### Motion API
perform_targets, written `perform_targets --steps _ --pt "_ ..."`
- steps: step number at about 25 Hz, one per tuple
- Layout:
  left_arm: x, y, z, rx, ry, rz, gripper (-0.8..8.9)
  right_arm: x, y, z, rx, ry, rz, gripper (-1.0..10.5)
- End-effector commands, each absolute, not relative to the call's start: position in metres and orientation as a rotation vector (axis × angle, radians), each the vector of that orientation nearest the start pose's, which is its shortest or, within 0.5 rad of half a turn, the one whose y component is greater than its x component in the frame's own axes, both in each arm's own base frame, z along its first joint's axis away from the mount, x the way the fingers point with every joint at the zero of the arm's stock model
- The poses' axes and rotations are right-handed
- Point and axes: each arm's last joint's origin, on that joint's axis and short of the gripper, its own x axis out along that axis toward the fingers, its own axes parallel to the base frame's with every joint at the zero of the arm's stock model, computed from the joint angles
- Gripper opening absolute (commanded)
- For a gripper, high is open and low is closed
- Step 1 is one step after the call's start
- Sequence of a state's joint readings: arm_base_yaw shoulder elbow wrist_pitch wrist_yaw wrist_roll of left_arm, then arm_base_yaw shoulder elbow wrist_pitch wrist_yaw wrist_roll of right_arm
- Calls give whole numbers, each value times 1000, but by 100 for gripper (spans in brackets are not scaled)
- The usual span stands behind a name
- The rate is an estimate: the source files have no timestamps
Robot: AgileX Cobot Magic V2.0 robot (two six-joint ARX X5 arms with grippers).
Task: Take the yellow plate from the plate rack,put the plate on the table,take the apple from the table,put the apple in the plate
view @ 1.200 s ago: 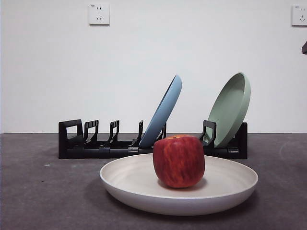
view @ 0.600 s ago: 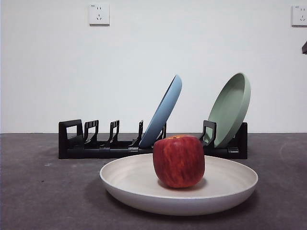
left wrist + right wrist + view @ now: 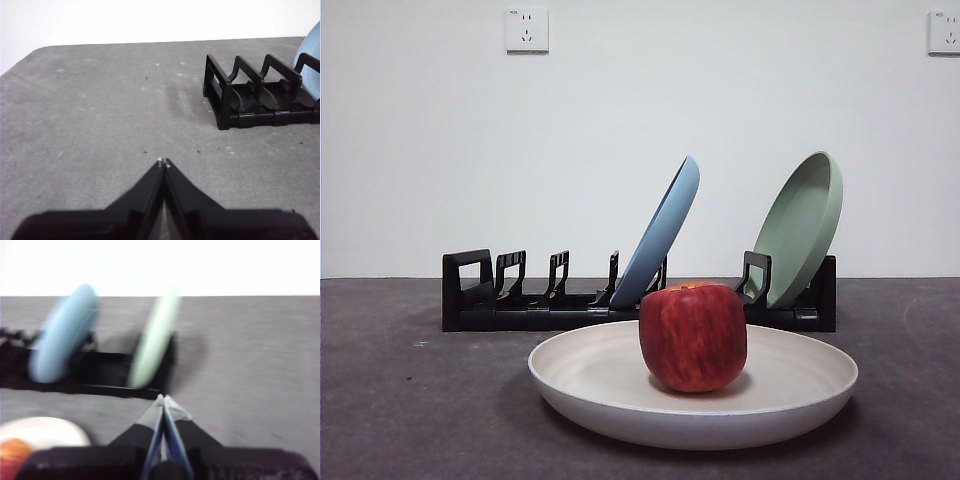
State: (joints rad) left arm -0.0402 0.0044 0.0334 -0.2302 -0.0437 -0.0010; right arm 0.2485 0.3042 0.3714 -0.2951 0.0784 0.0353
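Apple (image 3: 693, 337) upright in yellow plate (image 3: 800, 395) on table (image 3: 410, 400)

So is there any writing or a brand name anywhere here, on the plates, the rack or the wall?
None can be read.
Yellow plate, blue plate, pale green plate, plate rack, apple: no text shows.
Wall sockets: a tiny mark at the top corner, too small to read.
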Motion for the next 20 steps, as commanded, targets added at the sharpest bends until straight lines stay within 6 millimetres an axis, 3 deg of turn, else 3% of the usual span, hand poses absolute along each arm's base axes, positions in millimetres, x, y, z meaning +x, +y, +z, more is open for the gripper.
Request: perform_targets --steps 1,3,6,16,20 --pt "94 -2 148 2 207 11 -1 97 18 208 -14 212 140 1" --pt "94 -2 148 2 207 10 -1 95 16 188 0 172 169 1" --pt "94 -2 148 2 207 11 -1 93 15 176 14 152 177 1" --pt "95 -2 148 2 207 11 -1 94 15 151 50 192 169 1" --pt "95 -2 148 2 207 11 -1 94 15 149 58 192 173 1"
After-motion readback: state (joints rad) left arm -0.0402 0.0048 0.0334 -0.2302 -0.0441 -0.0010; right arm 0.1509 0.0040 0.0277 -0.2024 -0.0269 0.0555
